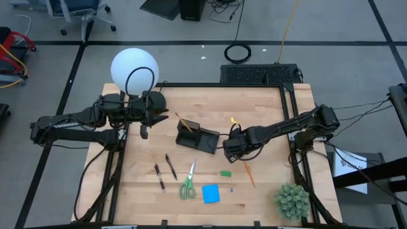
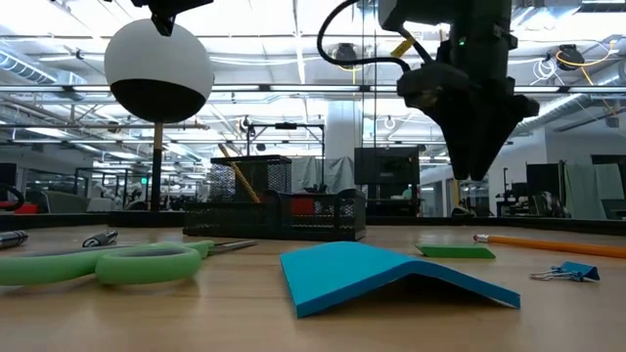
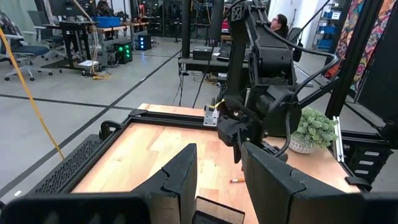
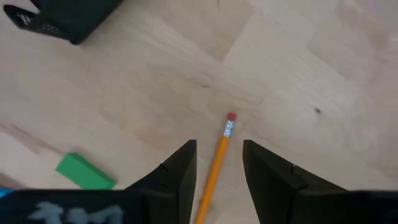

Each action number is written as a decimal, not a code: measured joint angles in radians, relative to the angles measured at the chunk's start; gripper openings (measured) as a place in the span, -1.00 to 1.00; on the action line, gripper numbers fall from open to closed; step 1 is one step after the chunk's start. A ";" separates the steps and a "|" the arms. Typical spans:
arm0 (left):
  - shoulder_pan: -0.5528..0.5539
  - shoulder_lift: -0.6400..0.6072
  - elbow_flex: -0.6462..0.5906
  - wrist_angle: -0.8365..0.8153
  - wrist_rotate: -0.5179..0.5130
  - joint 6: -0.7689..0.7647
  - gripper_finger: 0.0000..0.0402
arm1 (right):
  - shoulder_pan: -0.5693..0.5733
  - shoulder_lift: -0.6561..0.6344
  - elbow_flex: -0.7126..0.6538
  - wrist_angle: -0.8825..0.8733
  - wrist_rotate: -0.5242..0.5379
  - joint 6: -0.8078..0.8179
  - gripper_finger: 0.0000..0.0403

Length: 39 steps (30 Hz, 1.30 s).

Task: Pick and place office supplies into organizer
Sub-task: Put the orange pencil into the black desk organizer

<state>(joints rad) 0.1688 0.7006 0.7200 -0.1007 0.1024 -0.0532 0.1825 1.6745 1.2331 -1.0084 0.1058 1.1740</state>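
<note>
Bench [image 1: 267, 197]: light wood top, carrying the following.

Organizer [image 1: 198, 137]: black mesh tray, centre of the bench. One wooden pencil [image 1: 184, 123] stands tilted in its taller compartment; the lower compartment's contents cannot be made out.

Orange pencil [image 4: 214, 168]: lies flat on the bench, right of the organizer, eraser end toward the far side. Not yet lifted.

Green eraser [image 1: 225, 172]: near side, just left of the orange pencil.

Two dark pens [image 1: 165, 172]: near left, side by side, apart from each other.

Green-handled scissors [image 1: 187, 183]: near centre, between the pens and the blue sticky-note pad [image 1: 210, 193].

Small binder clip [image 2: 567, 273]: just right of the pad.

Right tool [image 4: 217, 167]: hangs above the orange pencil, pointing down, fingers apart and straddling its eraser end in the wrist view; nothing clamped.

Left tool [image 3: 217, 177]: raised over the far left of the bench beside the globe lamp [image 1: 133, 70], fingers apart, empty, waiting.

Potted plant [image 1: 292, 200]: near right corner, not part of the job.

Step in hand, by judgement: approach to the orange pencil. Next move calls for lowering until the fingers flank the shaft, closing squarely across it, then lifting and carrying it left to the organizer's upright compartment.
</note>
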 joint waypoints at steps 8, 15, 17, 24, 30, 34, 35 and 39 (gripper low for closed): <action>0.000 0.000 0.000 -0.001 0.000 0.000 -0.37 | 0.000 0.000 -0.097 0.065 -0.035 0.027 -0.39; 0.000 0.000 0.000 0.000 0.000 0.000 -0.37 | -0.012 0.000 -0.143 0.219 -0.109 0.018 -0.41; 0.000 0.000 0.000 0.000 0.000 0.000 -0.37 | -0.014 0.000 -0.151 0.235 -0.110 0.018 -0.41; 0.000 0.000 0.000 -0.001 0.000 0.000 -0.37 | -0.025 0.000 -0.181 0.233 -0.114 0.021 -0.39; 0.000 0.000 0.000 -0.001 0.000 0.000 -0.37 | -0.030 0.000 -0.215 0.252 -0.138 0.028 -0.41; 0.000 0.000 0.000 -0.001 0.000 0.000 -0.37 | -0.034 0.000 -0.217 0.253 -0.140 0.026 -0.41; 0.000 0.000 0.000 -0.001 0.000 0.000 -0.37 | -0.037 0.000 -0.217 0.253 -0.140 0.024 -0.40; 0.000 0.000 0.000 -0.001 0.000 0.000 -0.37 | -0.045 0.011 -0.217 0.249 -0.155 0.015 -0.39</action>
<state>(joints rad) 0.1687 0.7006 0.7200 -0.1013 0.1024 -0.0532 0.1378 1.6854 1.0156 -0.7595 -0.0494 1.1895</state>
